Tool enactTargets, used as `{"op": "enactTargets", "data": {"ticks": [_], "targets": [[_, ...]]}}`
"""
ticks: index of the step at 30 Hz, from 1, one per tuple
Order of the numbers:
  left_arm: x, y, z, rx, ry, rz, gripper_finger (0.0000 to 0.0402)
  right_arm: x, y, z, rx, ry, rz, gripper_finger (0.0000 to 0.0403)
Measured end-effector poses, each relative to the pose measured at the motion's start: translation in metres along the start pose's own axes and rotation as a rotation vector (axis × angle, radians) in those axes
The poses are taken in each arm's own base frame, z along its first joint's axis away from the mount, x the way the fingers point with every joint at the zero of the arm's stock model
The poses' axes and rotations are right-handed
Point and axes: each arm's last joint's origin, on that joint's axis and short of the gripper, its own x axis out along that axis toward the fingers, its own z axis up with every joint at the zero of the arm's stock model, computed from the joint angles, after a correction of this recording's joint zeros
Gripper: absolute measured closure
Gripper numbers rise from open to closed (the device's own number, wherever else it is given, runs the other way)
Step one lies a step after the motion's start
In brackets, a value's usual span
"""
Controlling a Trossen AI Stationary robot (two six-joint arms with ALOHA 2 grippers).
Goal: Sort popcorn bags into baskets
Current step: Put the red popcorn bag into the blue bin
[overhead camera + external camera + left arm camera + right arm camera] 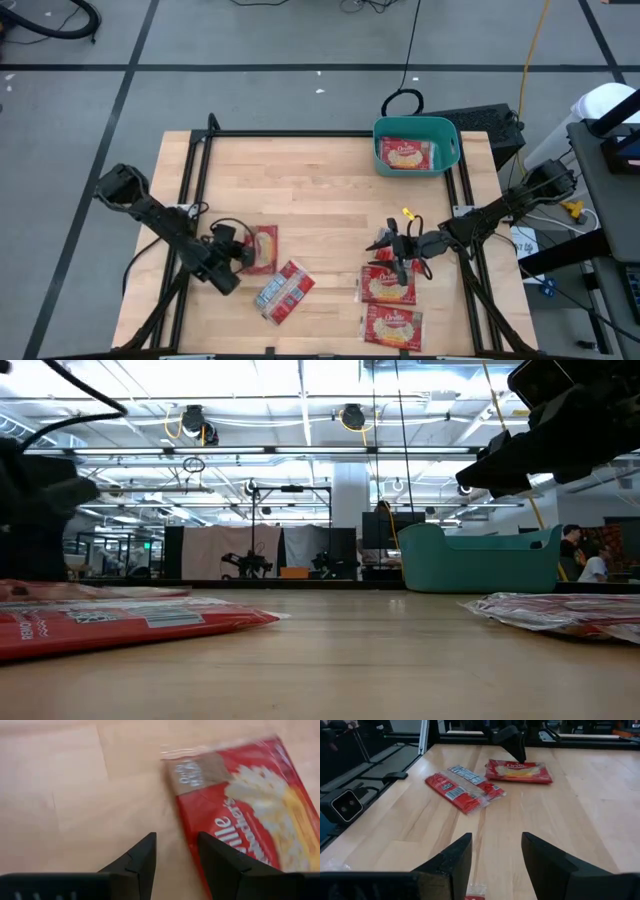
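High view shows the teal-blue basket (416, 144) at the far right corner of the wooden bench (320, 190), with one popcorn bag (405, 154) lying flat inside it, picture side up. Well away from the basket, toward the near left, the left end effector (247, 252) hovers at the edge of a picture-side-up bag (264, 248); its fingers (141, 861) stand partly apart and hold nothing. Just nearer than that lies a bag turned label side up (284, 291). Nearer than the basket on the right, the right end effector (397, 247) hangs over a bag (388, 284), fingers (451, 860) parted and empty; another bag (392, 327) lies beyond it at the near edge
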Motion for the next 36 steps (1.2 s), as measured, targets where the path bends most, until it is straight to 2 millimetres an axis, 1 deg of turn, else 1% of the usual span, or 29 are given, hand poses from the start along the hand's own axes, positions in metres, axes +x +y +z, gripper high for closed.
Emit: {"op": "enactTargets", "data": {"ticks": [4, 7, 11, 13, 17, 22, 25, 27, 30, 32, 34, 36], "targets": [[0.008, -0.008, 0.010, 0.021, 0.013, 0.018, 0.0256, 0.001, -0.004, 0.001, 0.000, -0.001, -0.018, 0.0239], [0.010, -0.010, 0.019, 0.054, 0.023, 0.027, 0.0256, 0.002, -0.007, 0.001, 0.007, -0.002, -0.033, 0.0239], [0.006, -0.013, 0.038, 0.097, 0.029, -0.003, 0.0255, 0.003, -0.014, 0.002, 0.002, -0.004, -0.064, 0.0239], [0.002, -0.015, 0.050, 0.126, 0.030, -0.034, 0.0248, 0.004, -0.018, 0.002, 0.005, -0.004, -0.082, 0.0239], [0.001, -0.018, 0.076, 0.216, 0.026, -0.084, 0.0213, 0.005, -0.025, 0.003, 0.008, -0.004, -0.109, 0.0239], [0.016, -0.018, 0.108, 0.315, 0.125, -0.078, 0.0147, 0.006, -0.031, 0.006, 0.023, -0.023, -0.090, 0.0239], [0.030, -0.014, 0.117, 0.344, 0.188, -0.132, 0.0119, 0.006, -0.031, 0.006, 0.042, -0.027, -0.089, 0.0239], [0.040, -0.010, 0.117, 0.344, 0.246, -0.186, 0.0113, 0.006, -0.031, 0.006, 0.051, -0.027, -0.088, 0.0239], [0.053, -0.001, 0.112, 0.351, 0.303, -0.267, 0.0124, 0.006, -0.031, 0.006, 0.068, -0.024, -0.086, 0.0239], [0.059, 0.004, 0.109, 0.363, 0.304, -0.315, 0.0150, 0.006, -0.031, 0.006, 0.069, -0.025, -0.091, 0.0239], [0.061, 0.003, 0.107, 0.408, 0.288, -0.363, 0.0192, 0.006, -0.031, 0.006, 0.062, -0.027, -0.096, 0.0239], [0.062, 0.002, 0.107, 0.464, 0.274, -0.399, 0.0249, 0.006, -0.033, 0.008, 0.057, -0.044, -0.105, 0.0239]]}}
